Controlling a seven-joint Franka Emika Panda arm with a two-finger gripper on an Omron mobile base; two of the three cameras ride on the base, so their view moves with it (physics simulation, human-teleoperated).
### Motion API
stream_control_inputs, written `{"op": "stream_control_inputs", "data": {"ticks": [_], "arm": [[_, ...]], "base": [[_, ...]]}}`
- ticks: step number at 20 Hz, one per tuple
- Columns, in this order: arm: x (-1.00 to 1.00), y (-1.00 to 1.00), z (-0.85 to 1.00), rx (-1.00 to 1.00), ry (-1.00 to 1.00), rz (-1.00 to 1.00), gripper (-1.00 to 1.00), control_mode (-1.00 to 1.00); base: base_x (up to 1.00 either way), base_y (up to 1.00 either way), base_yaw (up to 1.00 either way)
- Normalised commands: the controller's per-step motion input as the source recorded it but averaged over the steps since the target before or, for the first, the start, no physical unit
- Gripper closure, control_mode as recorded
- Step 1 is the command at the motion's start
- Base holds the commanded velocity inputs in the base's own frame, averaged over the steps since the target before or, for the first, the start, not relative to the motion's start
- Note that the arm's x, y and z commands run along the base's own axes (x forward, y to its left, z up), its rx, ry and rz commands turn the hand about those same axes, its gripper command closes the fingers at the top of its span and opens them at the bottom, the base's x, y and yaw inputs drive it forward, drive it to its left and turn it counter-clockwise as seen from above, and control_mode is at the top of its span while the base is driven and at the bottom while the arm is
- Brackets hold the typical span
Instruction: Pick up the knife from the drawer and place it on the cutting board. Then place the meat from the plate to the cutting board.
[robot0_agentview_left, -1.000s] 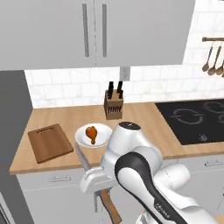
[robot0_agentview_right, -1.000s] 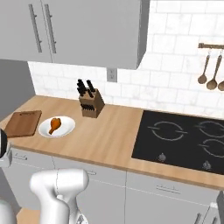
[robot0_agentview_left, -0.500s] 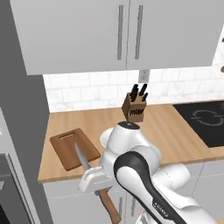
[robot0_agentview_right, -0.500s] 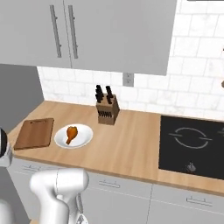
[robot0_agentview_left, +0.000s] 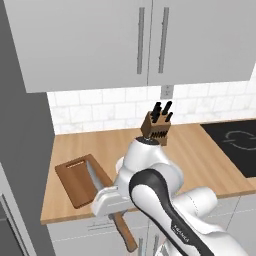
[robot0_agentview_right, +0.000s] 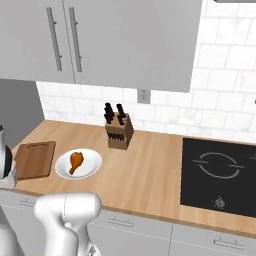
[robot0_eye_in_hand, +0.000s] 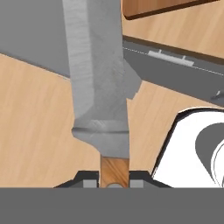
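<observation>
One long silver-bladed, wooden-handled knife (robot0_eye_in_hand: 100, 87) is riding clamped in the claw (robot0_eye_in_hand: 114, 178), blade reaching over the reddish-brown wooden cutting board (robot0_agentview_left: 77, 180); gripped by the handle alone, it risks pivoting and landing off the board.

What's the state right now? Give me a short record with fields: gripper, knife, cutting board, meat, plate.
gripper: shut on the knife's wooden handle
knife: held in the air, blade over the cutting board's near right edge in the left base view
cutting board: on the counter, left of the plate, nothing lying on it
meat: on the plate
plate: on the counter between cutting board and knife block
</observation>
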Motion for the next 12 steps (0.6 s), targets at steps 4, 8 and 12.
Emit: {"op": "stream_control_inputs", "data": {"ticks": [4,8,12], "arm": [[0.94,0.00,0.00,0.00,0.19,0.00,1.00,-1.00],[0.96,0.19,0.00,-0.06,0.22,-0.08,1.00,-1.00],[0.70,0.69,-0.11,-0.14,0.09,-0.25,1.00,-1.00]], "base": [[0.00,0.00,0.00],[0.00,0.00,0.00],[0.00,0.00,0.00]]}}
